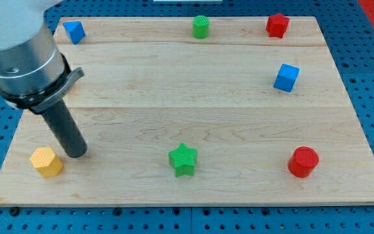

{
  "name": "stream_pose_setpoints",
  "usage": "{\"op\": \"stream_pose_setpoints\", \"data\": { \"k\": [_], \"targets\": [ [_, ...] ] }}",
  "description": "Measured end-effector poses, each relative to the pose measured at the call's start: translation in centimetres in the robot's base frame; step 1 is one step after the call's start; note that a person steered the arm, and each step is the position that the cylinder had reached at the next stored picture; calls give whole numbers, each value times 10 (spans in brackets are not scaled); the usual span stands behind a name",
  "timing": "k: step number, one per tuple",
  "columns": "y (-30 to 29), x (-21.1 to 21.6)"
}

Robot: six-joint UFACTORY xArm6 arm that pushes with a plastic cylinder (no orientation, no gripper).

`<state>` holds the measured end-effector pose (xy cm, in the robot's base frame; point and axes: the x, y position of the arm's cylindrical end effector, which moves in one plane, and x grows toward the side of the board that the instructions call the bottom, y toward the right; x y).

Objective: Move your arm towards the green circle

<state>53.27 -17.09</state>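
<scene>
The green circle (201, 26), a short ribbed cylinder, stands near the top edge of the wooden board (193, 91), a little right of centre. My tip (76, 153) rests on the board at the lower left, far from the green circle. It is just right of a yellow hexagon block (47, 162), close to it; I cannot tell if they touch. The dark rod rises up and left into the silver arm body (21, 52).
A green star (184, 159) sits at bottom centre. A red cylinder (302, 162) is at bottom right. A blue cube (286, 77) is at right. A red star-like block (277, 25) is at top right. A blue block (74, 31) is at top left.
</scene>
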Motion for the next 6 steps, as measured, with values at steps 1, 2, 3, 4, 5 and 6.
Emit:
{"op": "stream_pose_setpoints", "data": {
  "k": [1, 2, 3, 4, 5, 6],
  "targets": [
    [35, -23],
    [75, -60],
    [100, -94],
    [106, -114],
    [106, -127],
    [112, -151]
  ]
}}
